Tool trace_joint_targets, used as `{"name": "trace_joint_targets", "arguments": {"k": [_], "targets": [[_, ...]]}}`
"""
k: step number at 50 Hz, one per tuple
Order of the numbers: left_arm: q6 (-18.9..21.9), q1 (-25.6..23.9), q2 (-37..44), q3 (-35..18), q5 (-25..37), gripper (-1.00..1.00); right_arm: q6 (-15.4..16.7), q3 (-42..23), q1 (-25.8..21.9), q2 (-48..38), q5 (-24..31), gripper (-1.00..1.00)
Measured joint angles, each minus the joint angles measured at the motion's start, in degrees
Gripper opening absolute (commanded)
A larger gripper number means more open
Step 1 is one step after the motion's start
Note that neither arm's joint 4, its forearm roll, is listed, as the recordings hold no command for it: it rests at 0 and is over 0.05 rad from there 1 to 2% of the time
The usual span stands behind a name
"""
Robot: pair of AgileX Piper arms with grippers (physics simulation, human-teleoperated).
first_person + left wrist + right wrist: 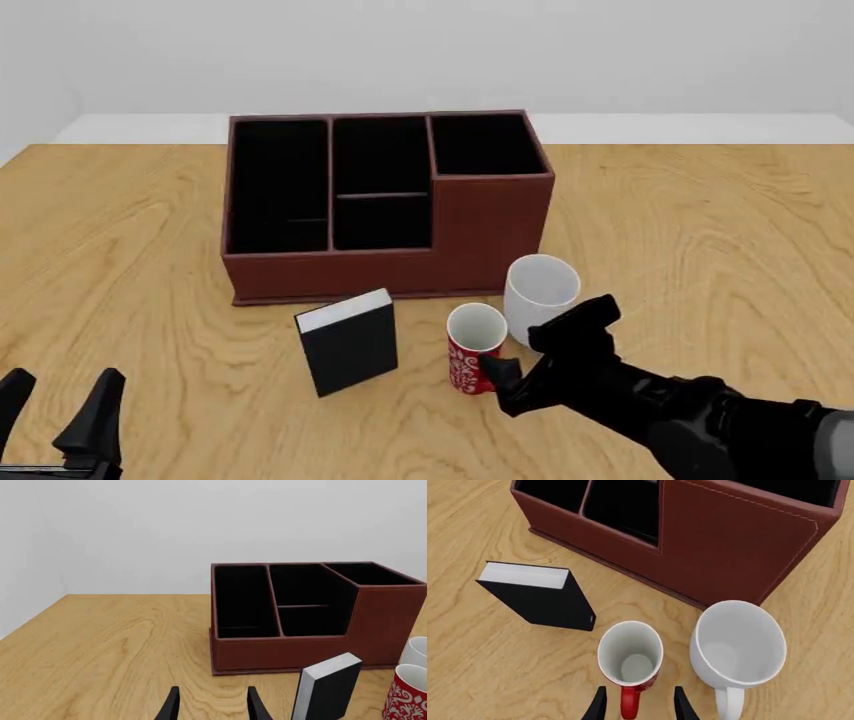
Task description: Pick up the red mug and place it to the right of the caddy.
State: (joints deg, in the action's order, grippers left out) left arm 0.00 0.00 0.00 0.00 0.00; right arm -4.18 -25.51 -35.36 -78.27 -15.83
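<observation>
The red mug (pixel 475 350) with white swirls stands upright on the table in front of the caddy (pixel 387 200), a dark reddish-brown organizer with black compartments. My right gripper (pixel 545 342) is open at the mug's near right side. In the right wrist view its fingers (pixel 639 707) stand either side of the mug's red handle (pixel 629 702), not closed on it, below the mug's white inside (pixel 630 655). My left gripper (pixel 60 412) is open and empty at the near left, far from the mug. The left wrist view shows that gripper (pixel 212 707), the caddy (pixel 300 645) and the mug's edge (pixel 407 695).
A larger plain white mug (pixel 541 295) stands right beside the red mug, between it and the caddy's taller right section. A black book with a white edge (pixel 350 342) stands upright to the left of the red mug. The wooden table (pixel 721 230) stretches to the caddy's right.
</observation>
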Motion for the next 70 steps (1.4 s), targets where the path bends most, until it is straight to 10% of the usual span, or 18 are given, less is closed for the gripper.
{"name": "trace_joint_targets", "arguments": {"k": [43, 44, 70], "targets": [[0.0, 0.0, 0.0, 0.0, 0.0, 1.0, -1.4, 0.4, -0.4, -5.6, -3.7, 1.0], [0.0, 0.0, 0.0, 0.0, 0.0, 1.0, -1.4, 0.4, -0.4, -5.6, -3.7, -1.0], [0.0, 0.0, 0.0, 0.0, 0.0, 1.0, 1.4, 0.5, 0.2, -1.0, -0.5, -1.0]]}}
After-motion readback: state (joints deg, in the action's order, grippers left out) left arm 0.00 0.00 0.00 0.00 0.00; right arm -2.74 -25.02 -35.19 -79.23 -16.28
